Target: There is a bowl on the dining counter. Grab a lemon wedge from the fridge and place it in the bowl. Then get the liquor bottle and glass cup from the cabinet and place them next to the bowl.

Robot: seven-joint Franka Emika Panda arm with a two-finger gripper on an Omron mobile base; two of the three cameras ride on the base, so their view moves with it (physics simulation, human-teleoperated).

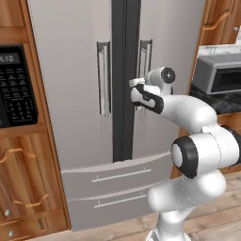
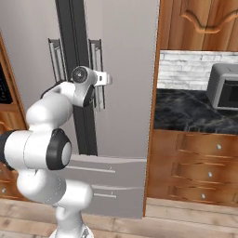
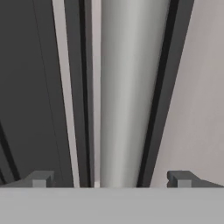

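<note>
Gripper [image 3: 112, 179] spread wide, straddling the right door handle [image 3: 127, 87] of the fridge [image 1: 70, 94] (doors shut; the lemon wedge presumably inside). If you close off-centre, the bar may slip from the fingertips [image 3: 41, 178] and your pull fails.

Black marble worktop [image 2: 186, 111] over knobbed drawers, grey toaster oven [image 2: 225, 86] on it
</note>
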